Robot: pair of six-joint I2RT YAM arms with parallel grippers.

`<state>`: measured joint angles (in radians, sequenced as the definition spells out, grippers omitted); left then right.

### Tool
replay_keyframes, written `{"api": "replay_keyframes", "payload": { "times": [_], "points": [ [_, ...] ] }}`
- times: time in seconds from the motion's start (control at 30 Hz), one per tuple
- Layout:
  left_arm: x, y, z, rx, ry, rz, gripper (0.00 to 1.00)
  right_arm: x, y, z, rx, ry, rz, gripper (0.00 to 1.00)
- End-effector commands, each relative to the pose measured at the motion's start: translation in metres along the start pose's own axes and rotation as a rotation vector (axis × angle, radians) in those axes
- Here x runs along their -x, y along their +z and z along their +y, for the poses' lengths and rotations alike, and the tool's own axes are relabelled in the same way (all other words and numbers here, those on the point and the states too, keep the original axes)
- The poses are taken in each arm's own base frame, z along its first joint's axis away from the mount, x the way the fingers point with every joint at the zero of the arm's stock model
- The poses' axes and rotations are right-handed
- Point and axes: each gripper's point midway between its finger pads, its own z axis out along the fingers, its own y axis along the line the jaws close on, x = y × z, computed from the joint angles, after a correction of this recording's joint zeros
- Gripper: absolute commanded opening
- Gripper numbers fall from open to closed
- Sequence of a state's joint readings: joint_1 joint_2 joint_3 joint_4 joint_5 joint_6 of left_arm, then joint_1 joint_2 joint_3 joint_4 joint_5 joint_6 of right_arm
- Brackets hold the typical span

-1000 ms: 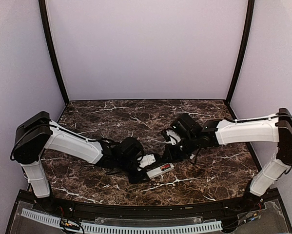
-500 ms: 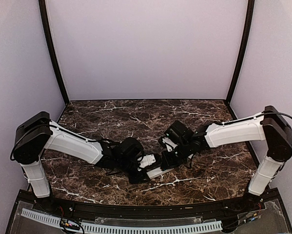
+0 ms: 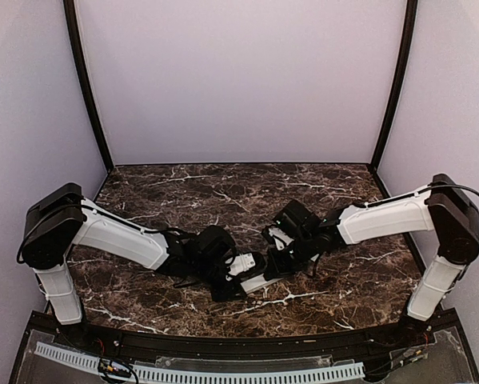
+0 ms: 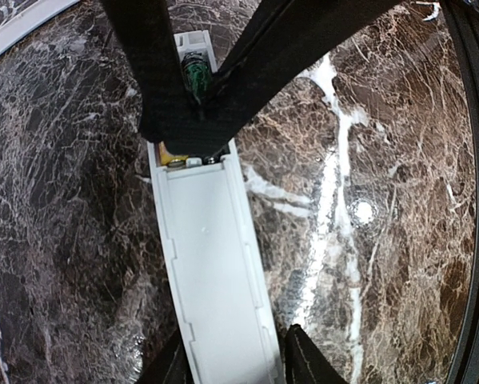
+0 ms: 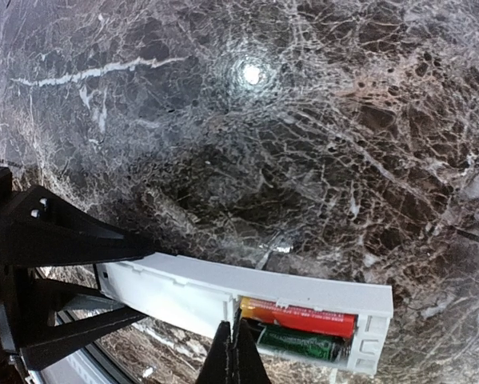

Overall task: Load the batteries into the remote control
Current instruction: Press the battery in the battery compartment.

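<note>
A second ago the right arm was higher and its pincer stood clear of the remote, slightly parted. Now the right pincer [image 5: 233, 352] has come down over the right end of the remote control [image 3: 261, 282], with its tips pressed together and nothing between them. The left arm has not shifted.

The left pincer [image 4: 235, 362] holds the remote by its left end, one finger on each long side, at a narrow spread. The remote lies flat on the tabletop [image 3: 183, 192], in the middle and towards the near edge, between the two arms.

The compartment [image 5: 367, 316] at the right end of the remote is open. Two batteries lie in it side by side along the remote's length: the red battery [image 5: 299, 318] on the far side and the green battery [image 5: 299, 345] on the near side. The right pincer's closed tips sit at the inner end of the compartment, on or just above the near cell; I cannot tell whether they touch it.

A thin white strip [image 4: 19, 30] lies on the marble, apart from the remote.

The black rim [image 4: 475, 200] along the near edge runs close by the remote. The widest stretch of tabletop lies beyond the arms, towards the far wall
</note>
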<state>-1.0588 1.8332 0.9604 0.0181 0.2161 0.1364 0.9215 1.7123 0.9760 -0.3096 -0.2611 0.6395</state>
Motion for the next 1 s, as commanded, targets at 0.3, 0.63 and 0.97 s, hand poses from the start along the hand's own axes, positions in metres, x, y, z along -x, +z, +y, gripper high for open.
{"api": "replay_keyframes", "payload": {
  "times": [0.3, 0.63, 0.97],
  "points": [
    [-0.021, 0.003, -0.001, 0.005, -0.013, 0.066, 0.39, 0.006, -0.021, -0.004, -0.016, -0.002, -0.043, 0.0],
    [-0.02, 0.0, 0.003, 0.027, -0.01, 0.077, 0.4, -0.005, 0.003, -0.022, -0.014, 0.048, 0.011, 0.0],
    [0.026, -0.039, 0.003, 0.063, 0.054, -0.064, 0.56, 0.062, -0.092, 0.012, -0.073, -0.126, -0.207, 0.13]
  ]
}}
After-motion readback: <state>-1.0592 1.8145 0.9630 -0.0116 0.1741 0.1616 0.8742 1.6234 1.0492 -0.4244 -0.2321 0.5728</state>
